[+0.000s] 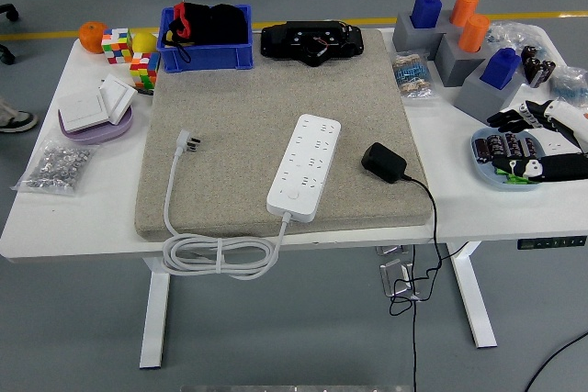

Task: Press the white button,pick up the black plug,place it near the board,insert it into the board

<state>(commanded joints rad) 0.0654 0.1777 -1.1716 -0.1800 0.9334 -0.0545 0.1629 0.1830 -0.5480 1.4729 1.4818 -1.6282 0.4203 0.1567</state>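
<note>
- Right hand (542, 140) is hovering well right of the power strip (305, 165), fingers loosely spread, holding nothing.
- Pressing the strip's white button (291, 196) is seemingly pending; black plug (383, 162) is lying just right.

The grey mat (239, 126) lies bare across its middle and most of its far half, open to a reach. On it, the white power strip (305, 165) and black plug (384, 162) sit near each other with a gap between. The strip's own white plug (188, 141) and looped cable (216, 252) occupy the mat's left and near edge. A blue bin (207, 48) and black device (312, 42) line its far edge.
</note>
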